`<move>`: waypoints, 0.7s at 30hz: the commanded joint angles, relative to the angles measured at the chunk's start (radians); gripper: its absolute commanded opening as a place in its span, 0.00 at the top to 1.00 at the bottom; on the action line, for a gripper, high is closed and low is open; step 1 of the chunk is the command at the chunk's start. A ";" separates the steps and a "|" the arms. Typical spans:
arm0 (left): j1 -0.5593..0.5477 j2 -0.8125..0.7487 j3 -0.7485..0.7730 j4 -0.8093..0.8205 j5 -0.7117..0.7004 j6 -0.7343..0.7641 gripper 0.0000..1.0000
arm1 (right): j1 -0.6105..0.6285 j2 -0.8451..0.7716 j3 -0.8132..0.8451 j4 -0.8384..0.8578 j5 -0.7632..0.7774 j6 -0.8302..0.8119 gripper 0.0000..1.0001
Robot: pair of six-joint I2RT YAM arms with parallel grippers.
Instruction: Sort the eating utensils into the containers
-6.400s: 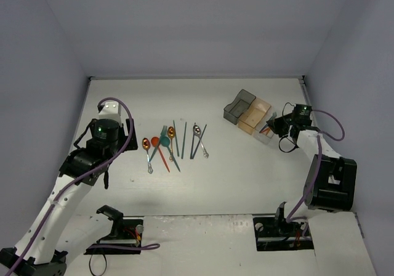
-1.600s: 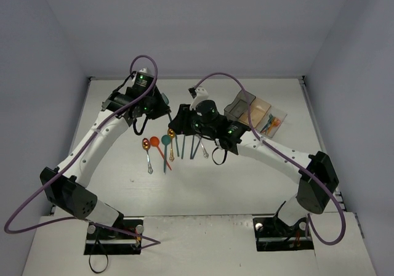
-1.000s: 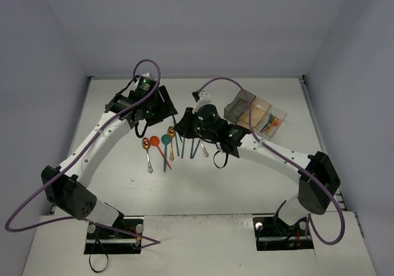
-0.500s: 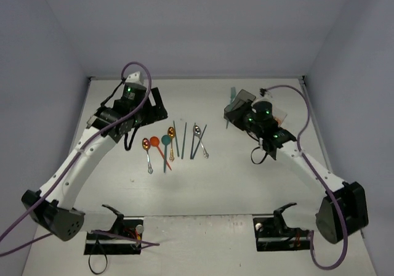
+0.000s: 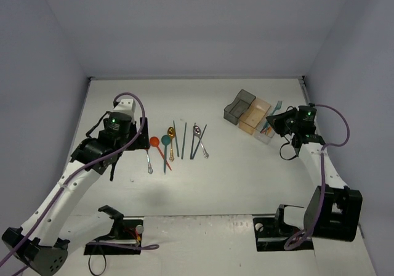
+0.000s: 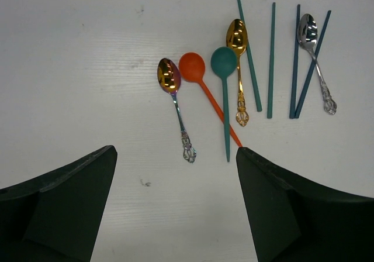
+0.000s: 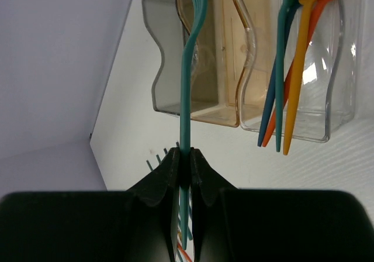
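Several utensils lie in a row mid-table: an iridescent spoon (image 6: 169,78), an orange spoon (image 6: 193,69) (image 5: 155,142), a teal spoon (image 6: 224,63), a gold spoon (image 6: 236,37), a silver spoon (image 6: 308,31) and slim teal sticks (image 6: 271,57). My left gripper (image 6: 175,203) (image 5: 134,142) is open and empty, above the table on the near-left side of the row. My right gripper (image 7: 185,157) (image 5: 277,121) is shut on a teal fork (image 7: 188,86), held beside the bins: smoky grey (image 5: 239,106) (image 7: 166,51), orange-tan (image 5: 255,114) (image 7: 225,69), clear (image 5: 269,130) (image 7: 336,69).
The clear bin holds teal and orange forks (image 7: 295,69). The grey and tan bins show nothing inside. The back wall stands behind the bins and the right wall is close to my right arm. Purple cables loop off both arms.
My right gripper carried the teal fork from the utensil row to the right, past the bins. My left arm drew back toward the near left, away from the row.
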 commanded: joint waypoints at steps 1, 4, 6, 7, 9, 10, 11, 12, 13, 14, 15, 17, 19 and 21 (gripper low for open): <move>0.015 -0.089 -0.040 0.035 -0.045 0.089 0.18 | -0.036 0.065 0.033 0.032 -0.115 0.042 1.00; 0.017 -0.115 -0.076 0.038 -0.047 0.087 0.18 | -0.061 0.107 0.041 0.032 -0.118 0.055 1.00; 0.017 -0.122 -0.089 0.038 -0.055 0.090 0.18 | -0.073 0.122 0.041 0.033 -0.117 0.060 1.00; 0.017 -0.124 -0.098 0.040 -0.061 0.093 0.18 | -0.081 0.133 0.043 0.034 -0.116 0.062 1.00; 0.017 -0.126 -0.118 0.041 -0.066 0.102 0.17 | -0.097 0.160 0.047 0.034 -0.117 0.063 1.00; 0.017 -0.127 -0.127 0.043 -0.068 0.106 0.17 | -0.103 0.169 0.051 0.034 -0.119 0.064 1.00; 0.017 -0.128 -0.134 0.044 -0.070 0.110 0.17 | -0.107 0.176 0.056 0.034 -0.122 0.065 1.00; 0.017 -0.131 -0.143 0.048 -0.069 0.111 0.17 | -0.111 0.187 0.061 0.034 -0.121 0.060 1.00; 0.017 -0.133 -0.152 0.053 -0.067 0.111 0.17 | -0.113 0.198 0.065 0.034 -0.121 0.057 1.00; 0.017 -0.137 -0.160 0.058 -0.066 0.111 0.17 | -0.114 0.208 0.070 0.034 -0.122 0.056 1.00; 0.017 -0.140 -0.169 0.063 -0.064 0.110 0.17 | -0.117 0.221 0.072 0.034 -0.124 0.058 1.00; 0.017 -0.145 -0.180 0.073 -0.062 0.111 0.17 | -0.120 0.245 0.073 0.034 -0.128 0.061 1.00; 0.017 -0.149 -0.181 0.085 -0.066 0.113 0.17 | -0.120 0.264 0.073 0.035 -0.129 0.061 0.99; 0.017 -0.149 -0.184 0.090 -0.064 0.113 0.17 | -0.120 0.282 0.079 0.036 -0.135 0.056 0.99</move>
